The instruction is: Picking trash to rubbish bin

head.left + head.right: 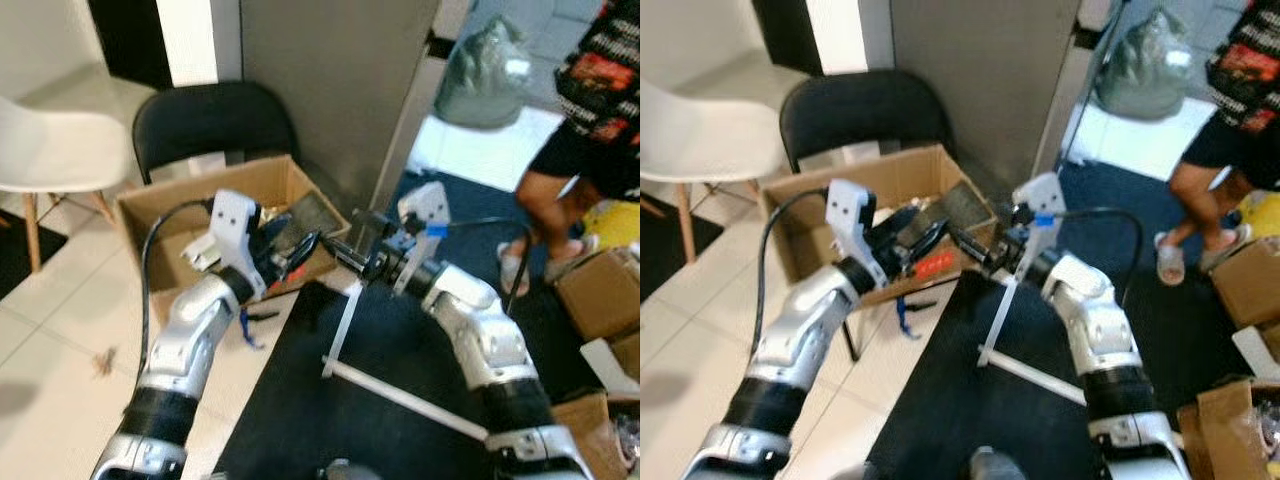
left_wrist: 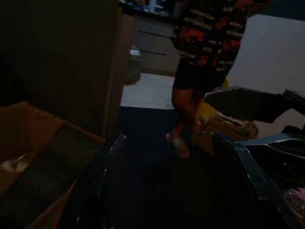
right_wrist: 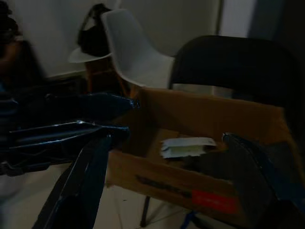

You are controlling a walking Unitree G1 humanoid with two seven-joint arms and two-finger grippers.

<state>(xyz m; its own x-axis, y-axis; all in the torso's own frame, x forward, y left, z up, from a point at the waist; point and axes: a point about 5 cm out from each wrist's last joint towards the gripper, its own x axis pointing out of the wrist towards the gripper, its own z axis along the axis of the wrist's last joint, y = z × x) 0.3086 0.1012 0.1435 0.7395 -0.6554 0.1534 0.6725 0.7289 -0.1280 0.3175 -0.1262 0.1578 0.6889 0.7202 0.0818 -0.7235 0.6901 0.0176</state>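
Open brown cardboard box (image 1: pixel 180 225) — both grippers, left (image 1: pixel 923 243) and right (image 1: pixel 975 248), spread empty over its rim; white paper scrap (image 3: pixel 186 146) inside looks light, limp — pinch an edge.

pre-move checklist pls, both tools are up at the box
1. Cardboard box open and reachable: ok, it sits on the black chair with its top open.
2. Left tool over the box: ok, at its front rim.
3. Right tool near the box: ok, just off its right corner.
4. Trash held in either tool: none.
5. White paper already in the box: ok.
6. Person clear of the arms: ok, standing to the right beyond them.
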